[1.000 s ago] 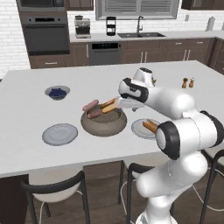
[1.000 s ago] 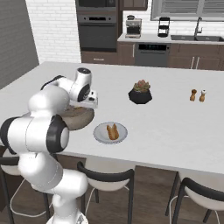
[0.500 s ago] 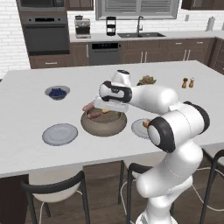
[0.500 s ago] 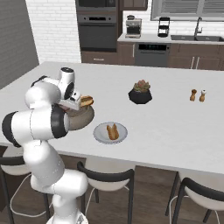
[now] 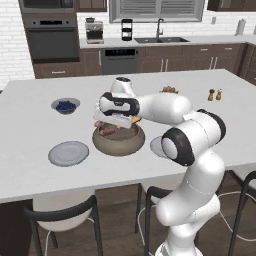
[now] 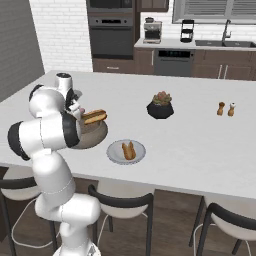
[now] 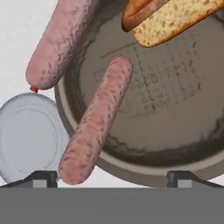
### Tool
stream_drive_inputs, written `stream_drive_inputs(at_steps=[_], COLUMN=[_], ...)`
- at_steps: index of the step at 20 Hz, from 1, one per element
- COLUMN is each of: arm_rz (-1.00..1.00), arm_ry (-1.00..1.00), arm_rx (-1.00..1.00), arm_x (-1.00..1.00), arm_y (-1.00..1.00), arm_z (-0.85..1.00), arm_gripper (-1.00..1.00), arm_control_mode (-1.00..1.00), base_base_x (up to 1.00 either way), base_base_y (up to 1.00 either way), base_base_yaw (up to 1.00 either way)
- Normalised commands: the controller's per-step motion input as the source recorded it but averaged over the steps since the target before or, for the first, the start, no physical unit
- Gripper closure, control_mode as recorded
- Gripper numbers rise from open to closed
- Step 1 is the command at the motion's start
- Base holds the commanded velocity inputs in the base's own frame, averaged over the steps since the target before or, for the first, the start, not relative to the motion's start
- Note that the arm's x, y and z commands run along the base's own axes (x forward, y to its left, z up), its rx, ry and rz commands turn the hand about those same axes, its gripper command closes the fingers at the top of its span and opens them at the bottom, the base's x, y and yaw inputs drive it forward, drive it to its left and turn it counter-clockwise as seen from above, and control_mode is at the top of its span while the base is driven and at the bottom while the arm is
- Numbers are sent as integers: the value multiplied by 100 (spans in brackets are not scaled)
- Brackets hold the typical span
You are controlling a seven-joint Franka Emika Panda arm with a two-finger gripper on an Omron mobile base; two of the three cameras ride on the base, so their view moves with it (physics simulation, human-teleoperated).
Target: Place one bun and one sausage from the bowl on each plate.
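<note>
Here the gripper (image 5: 111, 121) hangs just above the bowl (image 5: 119, 141), left of centre in the left base view, with its jaws spread wide and nothing between them; in the hand view the two dark fingertips (image 7: 41, 176) stand far apart at the bottom edge, near the bowl's rim. The bowl (image 7: 175, 131) takes up most of the hand view, and its dark floor is bare in the middle. One sausage (image 7: 97, 120) lies slantwise across the bowl's rim at lower left, its lower end close to the left fingertip. A second sausage (image 7: 59, 41) lies over the rim at upper left, with a small red tip at its lower end. At the top right of the hand view a bun (image 7: 175, 17) leans in over the bowl's edge. An empty plate (image 7: 28, 138) lies at lower left of the hand view, just beside the bowl; in the left base view this plate (image 5: 69, 153) sits left of the bowl on the counter (image 5: 35, 125). In the right base view a second plate (image 6: 114, 152), right of the bowl, carries a bun (image 6: 129, 150). A small bowl of berries (image 5: 65, 106) stands at the upper left of the left base view, well apart from the big bowl.
</note>
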Motion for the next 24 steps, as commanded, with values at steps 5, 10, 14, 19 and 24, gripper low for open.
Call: stream_drive_inputs(at_steps=[5, 10, 14, 19, 24], arm_rz=[-18, -15, -9, -6, -5], arm_ry=[5, 10, 8, 2, 0], arm_rx=[0, 0, 0, -1, -1], arm_x=[10, 28, 31, 19, 2], arm_y=[0, 3, 23, 19, 1], arm_z=[-16, -18, -5, -2, -3], arm_gripper=[-100, -100, -100, -100, -100], arm_control_mode=[-100, -100, -100, -100, -100], base_base_x=[0, 0, 0, 0, 0], base_base_y=[0, 0, 0, 0, 0], base_base_yaw=[0, 0, 0, 0, 0])
